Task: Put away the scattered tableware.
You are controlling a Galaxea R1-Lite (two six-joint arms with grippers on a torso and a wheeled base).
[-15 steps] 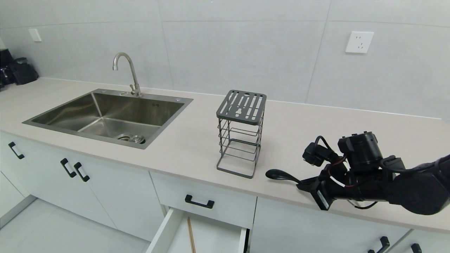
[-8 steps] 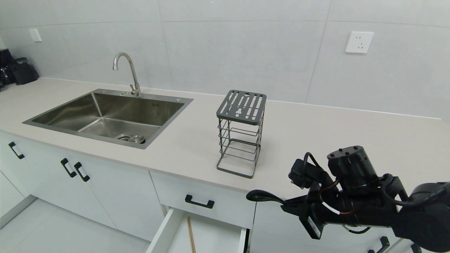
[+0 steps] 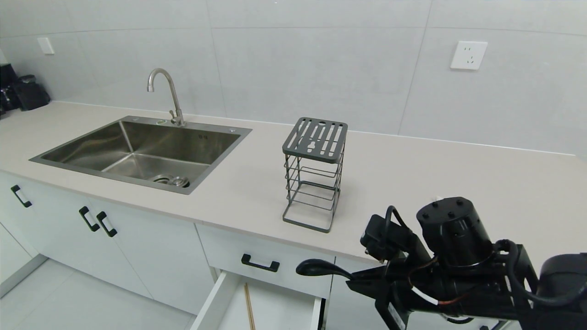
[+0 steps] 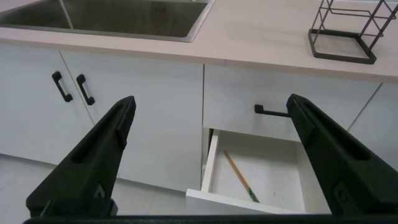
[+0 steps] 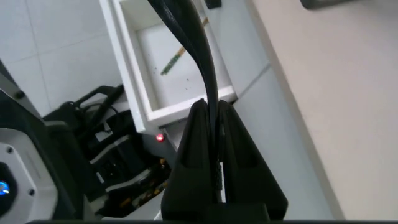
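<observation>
Just off the front edge of the counter (image 3: 238, 192), the right claw (image 3: 362, 280) is clamped on the handle of the black spoon (image 3: 321, 268), which hangs above the open drawer (image 3: 208, 300). I'd lower it well inside, beside the chopsticks (image 3: 249, 305), before letting go; the left claw (image 4: 210, 106) gapes wide, empty.

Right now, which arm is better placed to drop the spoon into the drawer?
Right. The right gripper is shut on the spoon over the open drawer; the left gripper is open, holding nothing.

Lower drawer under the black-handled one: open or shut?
Open: the lower drawer is pulled out, its white inside exposed, chopsticks lying in it.
</observation>
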